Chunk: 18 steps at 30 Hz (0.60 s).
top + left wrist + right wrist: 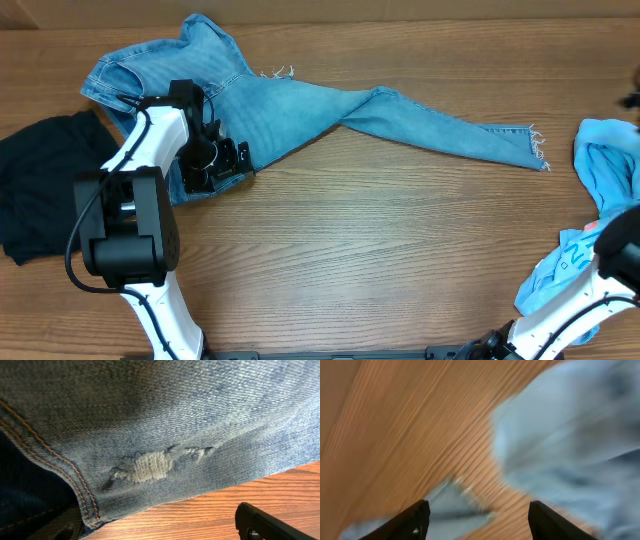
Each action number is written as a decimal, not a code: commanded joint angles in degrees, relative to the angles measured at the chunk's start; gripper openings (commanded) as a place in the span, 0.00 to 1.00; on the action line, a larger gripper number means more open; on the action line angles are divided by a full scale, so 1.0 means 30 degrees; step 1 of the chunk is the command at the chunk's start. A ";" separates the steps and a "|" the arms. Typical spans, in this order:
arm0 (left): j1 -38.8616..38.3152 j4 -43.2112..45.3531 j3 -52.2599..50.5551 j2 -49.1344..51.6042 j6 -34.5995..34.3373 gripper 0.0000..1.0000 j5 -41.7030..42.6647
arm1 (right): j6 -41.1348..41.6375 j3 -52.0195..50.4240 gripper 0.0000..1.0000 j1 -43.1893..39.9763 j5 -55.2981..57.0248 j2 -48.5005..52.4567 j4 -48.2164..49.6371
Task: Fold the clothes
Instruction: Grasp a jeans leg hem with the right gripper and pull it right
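1. Far left: black garment [40,185], lying flat at the edge of the table [400,250]. Folded.
2. Left gripper [232,162]: jaws wide apart, clamped on nothing, low over the waist end of the jeans [300,110].
3. Centre: jeans lying crooked, one leg trailing right to a frayed hem. You have no fold in them yet.
4. Far right: T-shirt [605,165], a crumpled heap.
5. Right gripper [480,520]: fingers apart, empty, near pale-blue cloth; its view is blurred.

Your tally, as judged: one folded, two garments left.
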 commanded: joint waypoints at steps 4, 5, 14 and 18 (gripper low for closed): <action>-0.0080 -0.1122 -0.1902 0.2492 -0.0124 0.95 -0.0270 | -0.1865 -0.0291 0.77 0.3694 0.0874 0.0517 -0.4656; -0.0080 -0.1107 -0.1902 0.2492 -0.0124 0.95 -0.0270 | -0.1858 -0.0670 0.77 0.3985 0.0998 0.0605 -0.4626; -0.0080 -0.1042 -0.1902 0.2492 -0.0124 0.96 -0.0270 | 0.0452 -0.9180 0.77 0.4488 0.0823 0.0678 0.2222; -0.0080 -0.1027 -0.1902 0.2492 -0.0124 0.96 -0.0270 | 0.0947 -1.0346 0.76 0.4634 -0.0277 0.0678 0.4896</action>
